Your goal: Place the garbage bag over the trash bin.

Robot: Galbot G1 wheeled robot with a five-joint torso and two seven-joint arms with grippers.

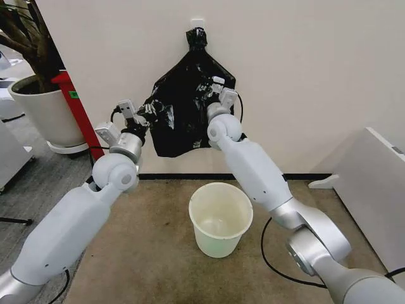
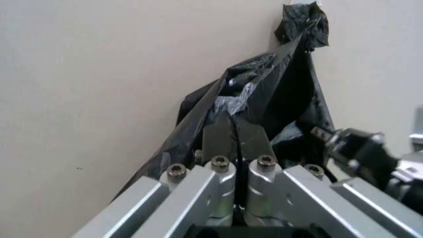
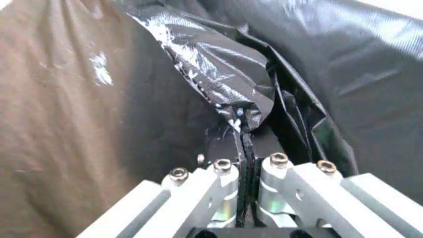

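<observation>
The trash bin [image 1: 218, 244], cream-white and round, stands upright on the brown floor below both arms. Above it, black plastic hangs on the wall by a knotted top [image 1: 197, 39]. I cannot separate the garbage bag [image 1: 180, 120], glossy and crinkled, from that hanging bundle. My left gripper [image 1: 142, 114] is shut on the film at its left side, a fold pinched between the fingertips [image 2: 219, 134]. My right gripper [image 1: 215, 88] is shut on the film at the upper right, a crumpled fold [image 3: 231, 74] rising from its closed jaws.
A large white plant pot [image 1: 44, 114] and a red post [image 1: 79, 114] stand at the left by the wall. A white cabinet [image 1: 373, 183] sits at the right. A black cable [image 1: 272, 259] lies on the floor beside the bin.
</observation>
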